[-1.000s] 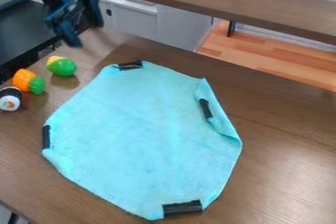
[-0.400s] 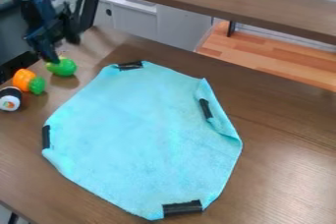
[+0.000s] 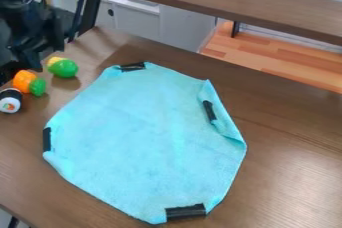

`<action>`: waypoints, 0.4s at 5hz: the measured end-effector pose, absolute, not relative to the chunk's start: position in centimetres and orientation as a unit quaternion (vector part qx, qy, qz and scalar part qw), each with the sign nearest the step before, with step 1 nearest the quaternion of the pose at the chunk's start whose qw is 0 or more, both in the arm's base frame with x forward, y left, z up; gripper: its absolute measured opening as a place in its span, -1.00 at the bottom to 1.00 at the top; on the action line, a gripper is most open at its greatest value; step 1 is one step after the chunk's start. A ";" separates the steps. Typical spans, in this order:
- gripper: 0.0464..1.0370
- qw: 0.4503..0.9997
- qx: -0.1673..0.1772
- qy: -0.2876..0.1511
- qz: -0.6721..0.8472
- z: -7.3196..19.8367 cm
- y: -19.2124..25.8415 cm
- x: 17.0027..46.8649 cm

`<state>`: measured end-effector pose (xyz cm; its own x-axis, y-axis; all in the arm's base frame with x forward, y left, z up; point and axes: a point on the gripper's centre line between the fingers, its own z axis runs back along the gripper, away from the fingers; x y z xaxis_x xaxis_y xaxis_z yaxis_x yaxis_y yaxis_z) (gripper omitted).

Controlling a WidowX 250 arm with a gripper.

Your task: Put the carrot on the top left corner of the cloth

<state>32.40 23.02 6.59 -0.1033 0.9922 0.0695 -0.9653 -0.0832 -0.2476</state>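
So the gripper (image 3: 46, 56) is up at the left end of the table (image 3: 287, 182), fingers apart, nothing between them that I can make out. Right by the lower fingertip is the carrot (image 3: 25, 81), orange body, green top, lying on bare wood left of the cloth (image 3: 143, 142). Can't tell if they touch. I'd call this lining up for the grab: get a finger either side of the orange part, squeeze, lift. Tight spot though, with the sushi roll (image 3: 10, 102) just beside it and the green-and-yellow toy (image 3: 63, 67) near too. Then over to the cloth's top left, probably by the upper black tape (image 3: 132, 66).
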 end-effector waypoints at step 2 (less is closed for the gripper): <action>0.93 0.658 -0.042 -0.141 0.739 6.2 24.8 31.6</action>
<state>31.56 24.75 6.16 -0.1312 0.9836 0.1239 -0.9599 -0.0948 -0.2639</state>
